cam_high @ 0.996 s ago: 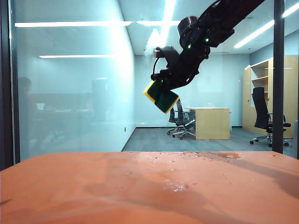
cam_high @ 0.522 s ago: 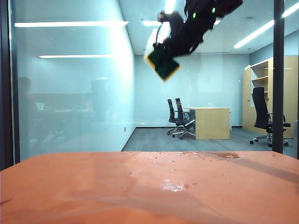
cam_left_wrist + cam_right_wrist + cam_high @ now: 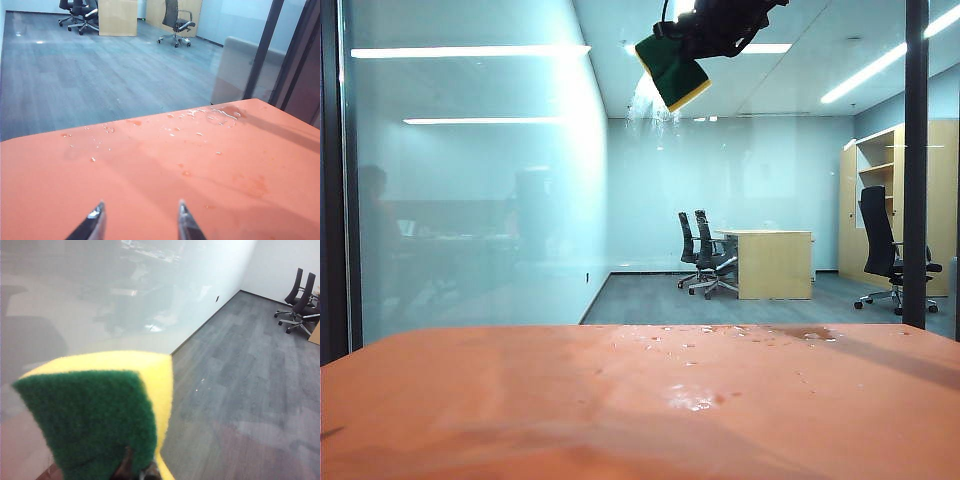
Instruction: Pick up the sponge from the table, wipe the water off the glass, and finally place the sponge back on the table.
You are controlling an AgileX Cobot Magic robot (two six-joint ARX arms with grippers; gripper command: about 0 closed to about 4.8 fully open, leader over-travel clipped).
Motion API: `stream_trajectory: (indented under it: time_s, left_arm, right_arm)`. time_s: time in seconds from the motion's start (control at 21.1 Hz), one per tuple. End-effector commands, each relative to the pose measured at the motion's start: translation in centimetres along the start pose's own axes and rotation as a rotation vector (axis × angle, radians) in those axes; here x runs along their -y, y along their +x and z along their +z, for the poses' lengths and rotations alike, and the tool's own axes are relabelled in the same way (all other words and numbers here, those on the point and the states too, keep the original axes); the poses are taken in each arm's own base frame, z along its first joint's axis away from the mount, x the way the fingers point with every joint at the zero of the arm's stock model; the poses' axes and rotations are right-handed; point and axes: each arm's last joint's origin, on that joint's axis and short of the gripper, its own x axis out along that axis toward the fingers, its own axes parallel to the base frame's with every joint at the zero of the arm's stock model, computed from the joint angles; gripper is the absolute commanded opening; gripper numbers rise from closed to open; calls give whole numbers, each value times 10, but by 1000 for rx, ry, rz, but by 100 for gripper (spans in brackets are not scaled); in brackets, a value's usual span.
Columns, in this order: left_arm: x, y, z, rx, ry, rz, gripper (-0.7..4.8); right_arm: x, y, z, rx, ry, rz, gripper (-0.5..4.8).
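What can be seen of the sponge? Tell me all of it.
The sponge is a rectangular block with a thick yellow foam layer and a thinner dark green scouring layer. It is tilted, high at the top of the exterior view, far above the table, in front of the glass. The right gripper is shut on one end of it. In the right wrist view, the green face fills the foreground. Contact with the glass cannot be told.

sponge [image 3: 100, 410]: yellow foam, rough green scour | table [image 3: 520, 420]: matte orange | glass [image 3: 470, 200]: glossy

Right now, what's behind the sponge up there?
The right hand, shut on the sponge, holds it before the glass; ceiling lights show around it, but the water directly behind is covered.
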Motion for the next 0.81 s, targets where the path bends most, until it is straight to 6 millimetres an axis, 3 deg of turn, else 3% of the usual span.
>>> stream_trajectory:
  time_s: [0.05,0.47,0.81]
  left_arm:
    - [0,0,2,12,11,2,183]
    - [0,0,2,12,11,2,183]
    - [0,0,2,12,11,1,183]
  right_arm:
    - [-1,-2,6,20,2,-8,-9]
    - [-15,0,-3,-70,8,39,-9]
    - [-10,-14,7,-121,10,9,-9]
